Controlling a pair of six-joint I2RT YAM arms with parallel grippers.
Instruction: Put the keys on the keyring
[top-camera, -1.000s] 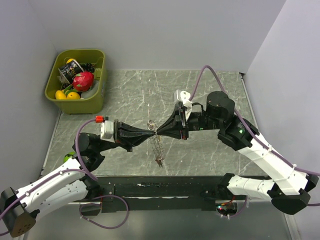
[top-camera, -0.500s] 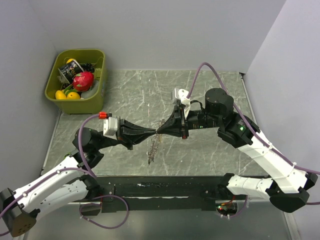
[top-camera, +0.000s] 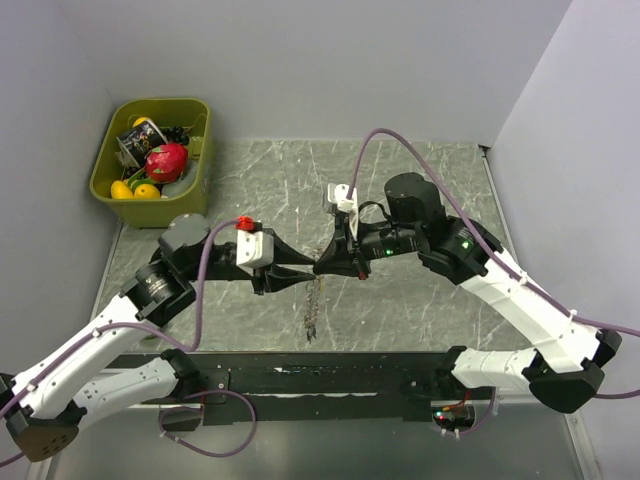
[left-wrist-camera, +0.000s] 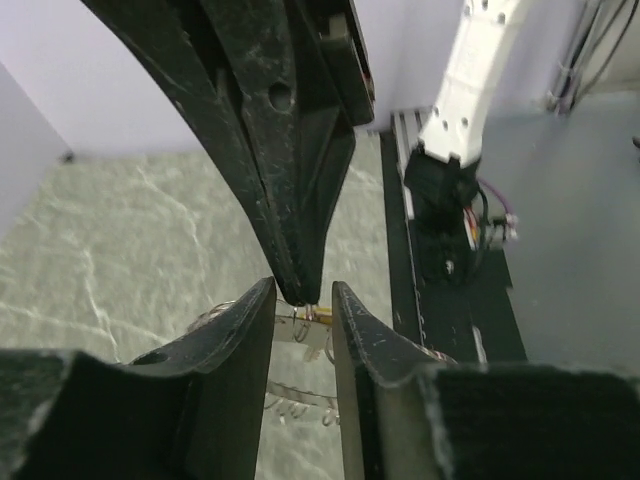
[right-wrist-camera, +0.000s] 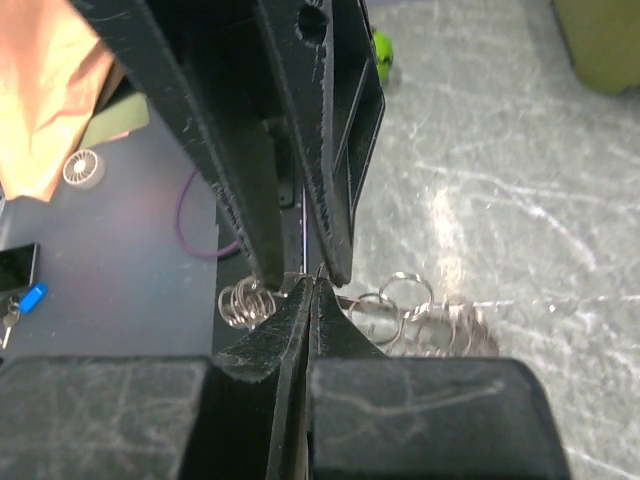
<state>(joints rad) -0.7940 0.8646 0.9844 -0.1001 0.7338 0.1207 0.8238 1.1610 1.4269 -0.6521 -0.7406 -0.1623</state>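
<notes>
The keyring (top-camera: 313, 305) hangs as a thin dark string of wire and small grey keys from where the two gripper tips meet above the table. My right gripper (top-camera: 321, 266) is shut on its top wire; in the right wrist view (right-wrist-camera: 310, 285) the jaws are pressed together, with ring loops (right-wrist-camera: 412, 300) beside them. My left gripper (top-camera: 310, 269) stands slightly open, its fingers (left-wrist-camera: 245, 320) either side of the right gripper's tip (left-wrist-camera: 300, 296). A small yellowish piece (left-wrist-camera: 320, 313) shows on the wire between them. No loose red or dark key is in view.
A green bin (top-camera: 190, 205) with toy fruit stands at the back left corner. A black rail (top-camera: 330, 372) runs along the near edge. Grey walls close in the left, back and right sides of the marbled table (top-camera: 430, 190).
The left arm has swung up and to the right, and its wrist has turned. The right arm has moved left. The tips stay together, and the hanging keyring has swung slightly.
</notes>
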